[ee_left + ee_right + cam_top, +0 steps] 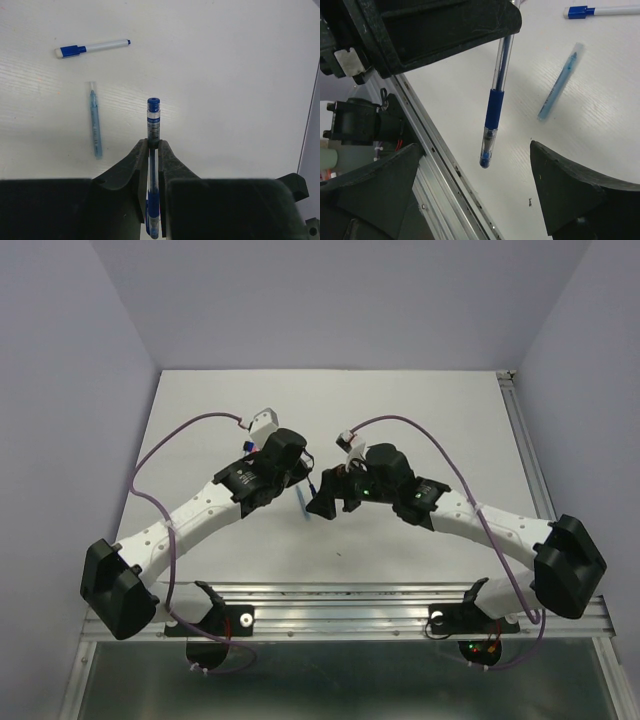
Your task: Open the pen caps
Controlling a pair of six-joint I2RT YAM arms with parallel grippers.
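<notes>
from above, the left gripper [298, 480] and the right gripper [322, 502] come close together over the middle of the white table [420, 420]. a blue pen [305, 506] shows between them, at 6 o'clock of the left gripper's tip.

in the left wrist view, the left gripper [152, 150] has its two fingers pressed on the blue pen [153, 127]. the pen points to 12 o'clock, away from the camera. a short dark blue tube [153, 103] sits on the far end of the pen. on the table, a light blue pen [95, 122] lies at 10 o'clock of the gripper. further, at 11 o'clock, lies a marker [107, 46] with a whitish barrel. its dark blue cap [70, 51] is on, at the 9 o'clock end of the marker.

in the right wrist view, the right gripper [475, 147] is spread wide, one finger at 7 o'clock and one at 5 o'clock of the picture, and it touches nothing. the blue pen [494, 107] hangs down from the left gripper at 12 o'clock. its lower end appears between the two spread fingers, apart from both. this end is clear with some blue in it, and i cannot tell if a cap is on it. the light blue pen [560, 82] lies at 2 o'clock. the dark blue cap [577, 11] is at 1 o'clock, near the top edge.
</notes>
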